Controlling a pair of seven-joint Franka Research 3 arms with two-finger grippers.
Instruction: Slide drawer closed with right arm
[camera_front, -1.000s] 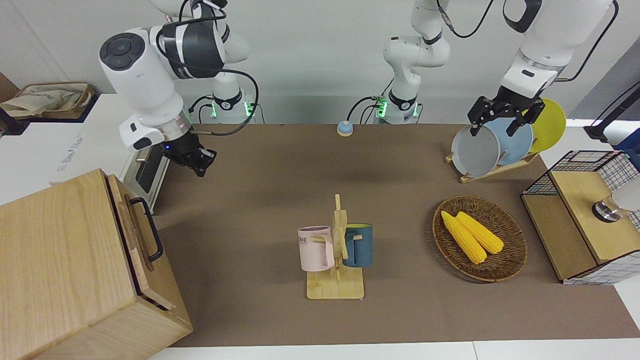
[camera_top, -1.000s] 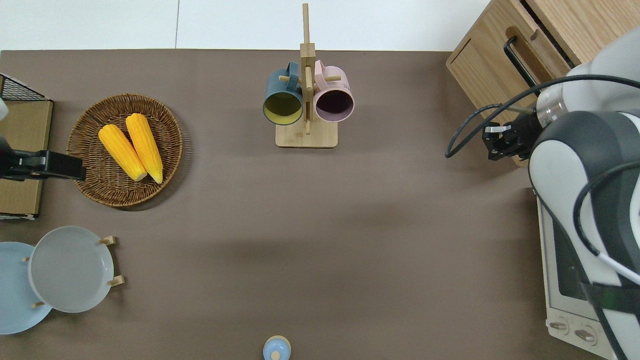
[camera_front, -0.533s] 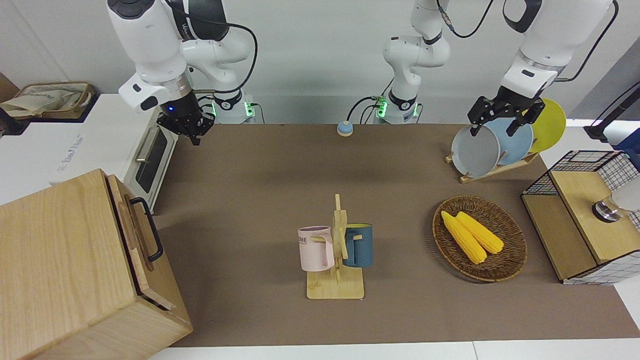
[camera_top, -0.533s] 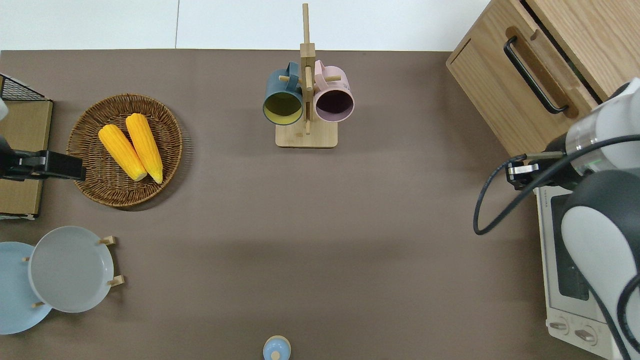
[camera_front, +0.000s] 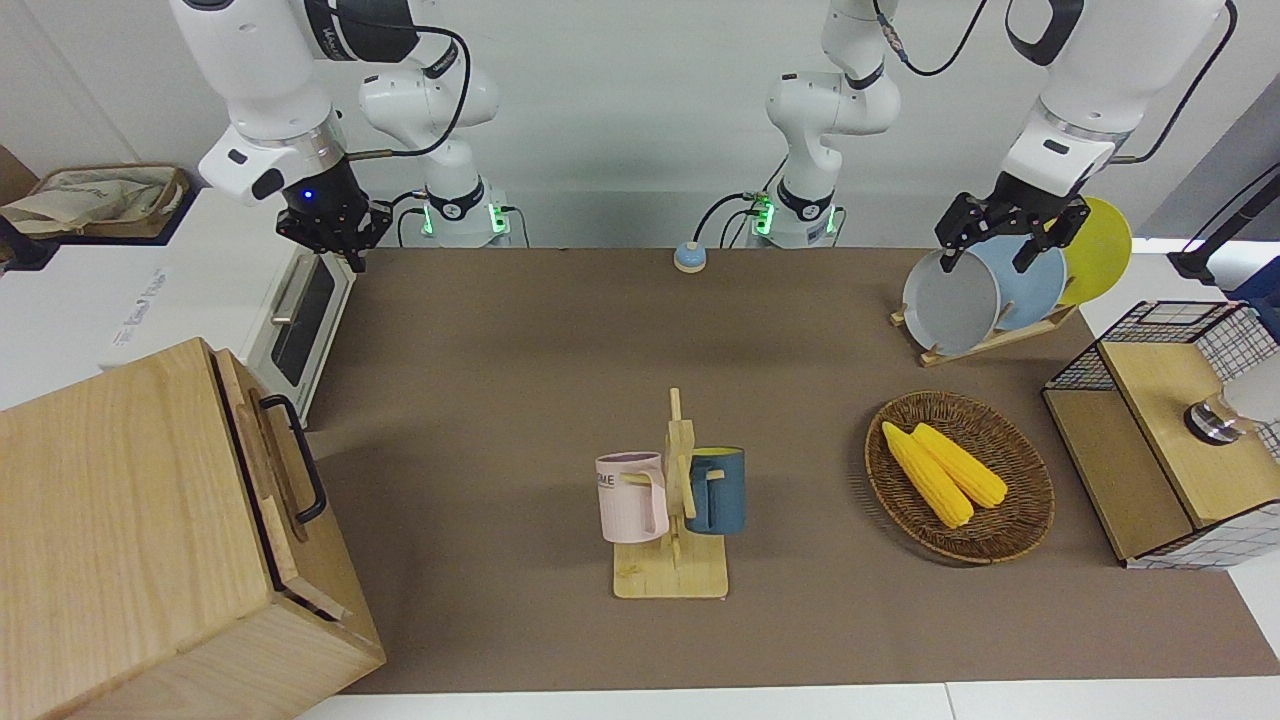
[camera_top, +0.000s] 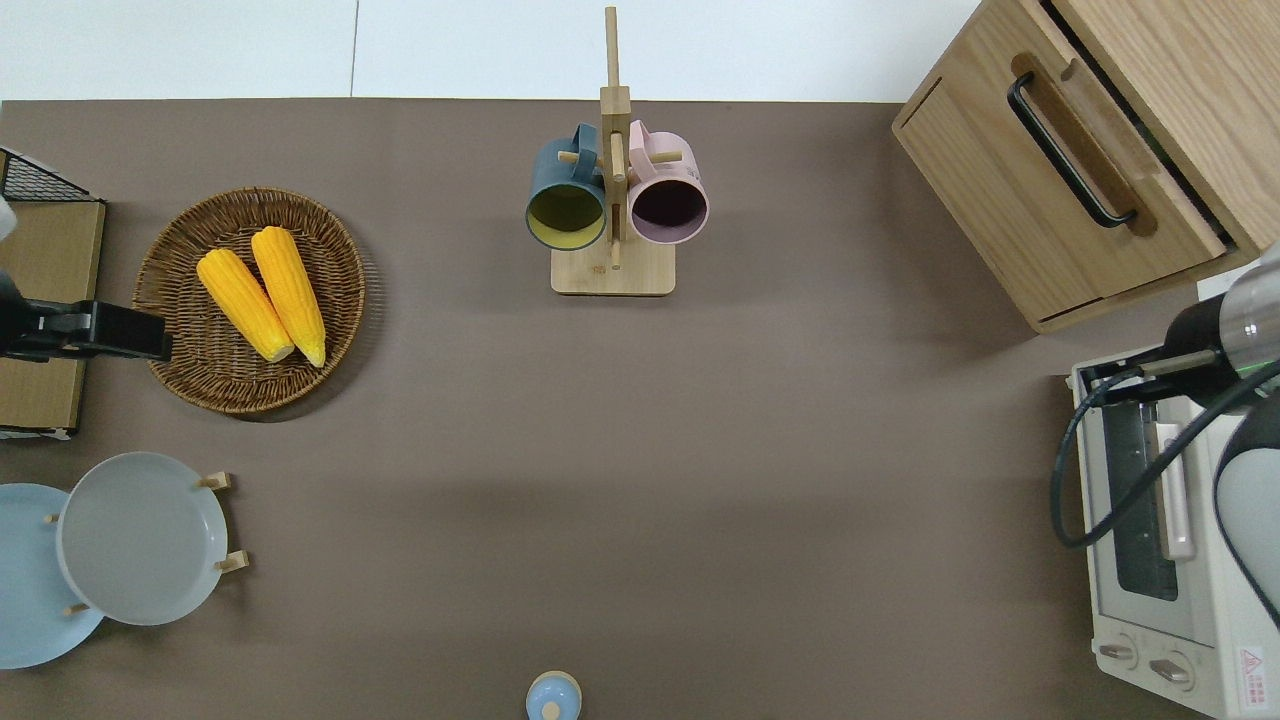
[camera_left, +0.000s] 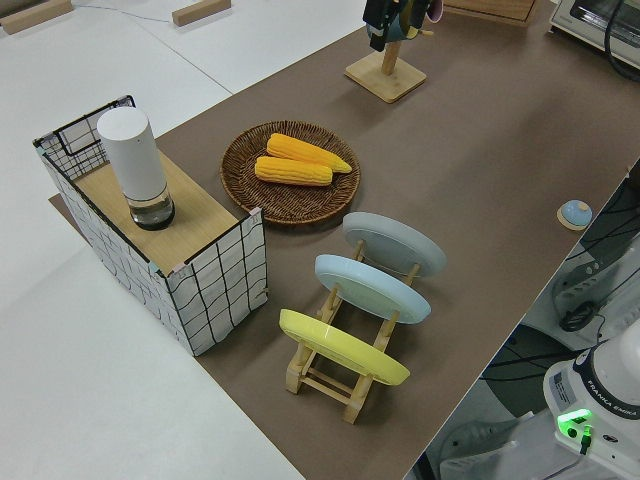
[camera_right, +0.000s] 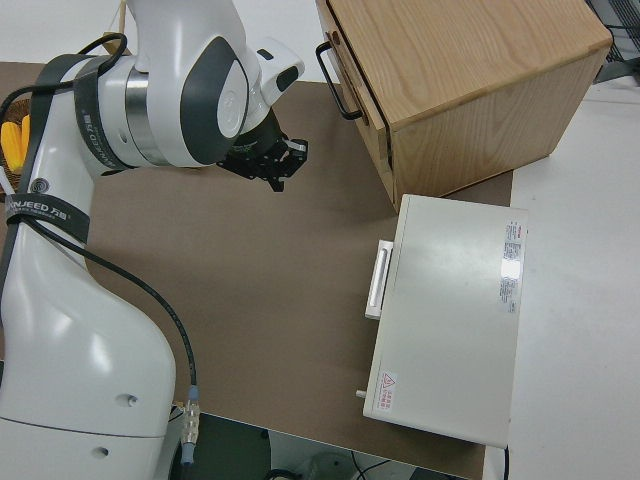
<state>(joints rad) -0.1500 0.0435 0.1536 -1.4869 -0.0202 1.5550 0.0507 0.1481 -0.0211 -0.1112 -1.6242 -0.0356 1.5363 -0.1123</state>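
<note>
The drawer (camera_front: 262, 455) is a light-wood front with a black loop handle (camera_front: 300, 462), set in the pale wooden cabinet (camera_front: 120, 540) at the right arm's end of the table. Its front sits close against the cabinet, with only a thin dark gap showing in the overhead view (camera_top: 1085, 165). My right gripper (camera_front: 352, 258), with a blue wrist light, is shut and empty. It hangs in the air over the white oven's corner (camera_top: 1100, 378), apart from the drawer; the right side view (camera_right: 282, 178) also shows it. My left gripper (camera_front: 988, 262) is open and parked.
A white oven (camera_front: 300, 320) stands beside the cabinet, nearer to the robots. A mug rack (camera_front: 672, 500) with two mugs stands mid-table. Toward the left arm's end are a basket (camera_front: 1010, 540) of corn, a plate rack (camera_front: 990, 290) and a wire-mesh box (camera_front: 1160, 440).
My right gripper has risen and drawn back from the drawer's front toward the robots, ending over the oven's corner. The drawer and the left arm have not moved.
</note>
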